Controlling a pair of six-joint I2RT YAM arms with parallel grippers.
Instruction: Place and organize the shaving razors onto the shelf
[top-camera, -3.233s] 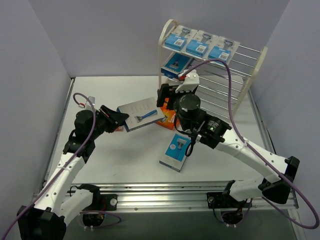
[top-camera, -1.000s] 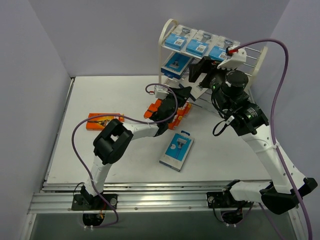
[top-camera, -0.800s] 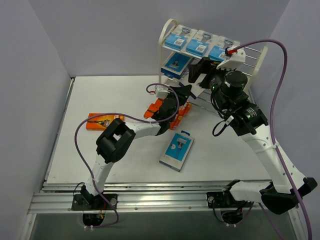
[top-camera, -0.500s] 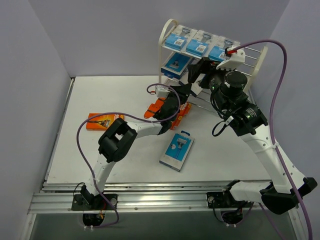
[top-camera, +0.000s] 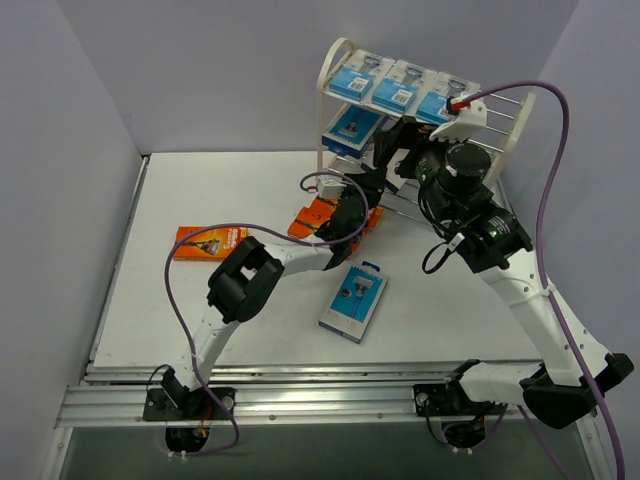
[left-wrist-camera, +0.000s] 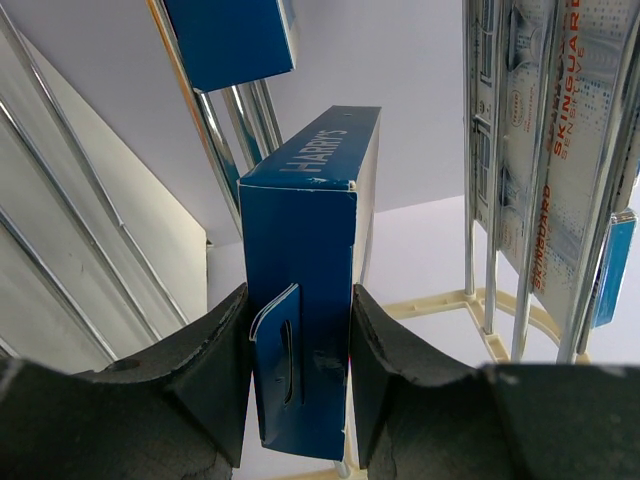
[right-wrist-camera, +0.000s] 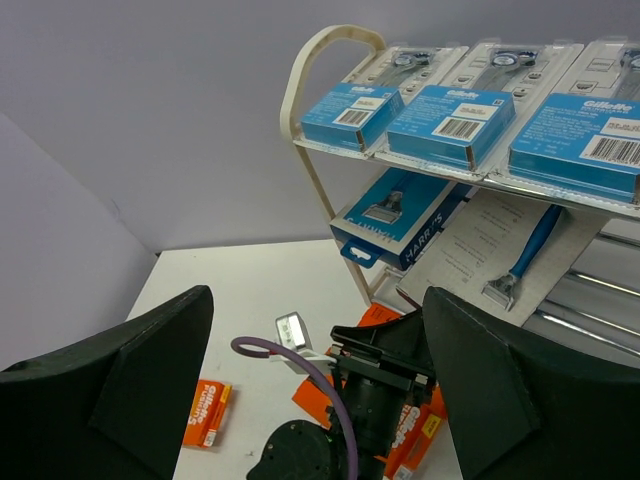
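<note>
My left gripper (left-wrist-camera: 298, 345) is shut on a blue-edged Harry's razor pack (left-wrist-camera: 300, 250), its pads pressing both sides at the hang-tab end. The pack's grey back face (right-wrist-camera: 495, 250) lies in the middle tier of the cream shelf (top-camera: 335, 55), with the left gripper (top-camera: 365, 188) at its lower edge. Another Harry's pack (right-wrist-camera: 395, 215) sits beside it on that tier. Three blue razor packs (top-camera: 393, 88) line the top tier. My right gripper (top-camera: 397, 150) hovers in front of the shelf, open, nothing between its fingers (right-wrist-camera: 110, 380).
One blue razor pack (top-camera: 354, 300) lies flat on the table between the arms. An orange box (top-camera: 208, 241) lies at the left; more orange boxes (top-camera: 318, 215) sit under the left arm by the shelf's foot. Grey walls close in on both sides.
From mid-table, the left gripper has carried the pack to the shelf's middle tier. Over the last second it eased further right; the right gripper shifted slightly left, staying open.
</note>
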